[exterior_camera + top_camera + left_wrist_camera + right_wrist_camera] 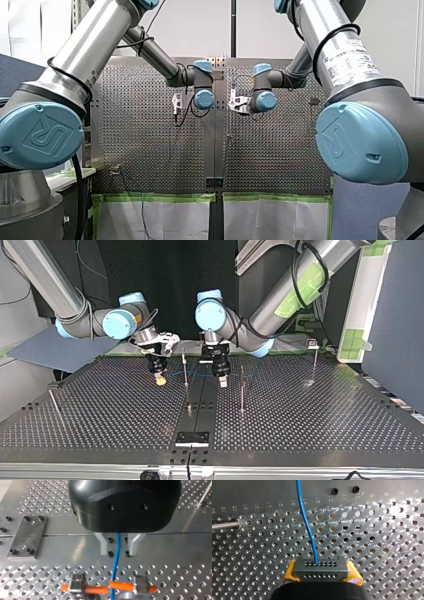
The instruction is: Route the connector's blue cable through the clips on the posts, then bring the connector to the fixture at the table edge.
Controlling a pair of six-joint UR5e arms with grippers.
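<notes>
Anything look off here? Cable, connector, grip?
Nothing stands out. The connector sits square between the yellow pads of the right gripper. The blue cable runs unkinked from it and passes between the jaws of the left gripper.

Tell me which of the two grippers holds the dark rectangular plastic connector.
My right gripper: the dark rectangular connector sits clamped between its yellow pads. My left gripper, black, has only the thin blue cable by it, no connector.

Perforated silver metal table (387, 530) — brushed, bright with reflections. Thin blue cable (308, 530) — smooth plastic sheath, slight sheen. Dark grey rectangular plastic connector (320, 568): matt. My left gripper (118, 553): black plastic casing, glossy; pale metal fingers (105, 546), satin.
</notes>
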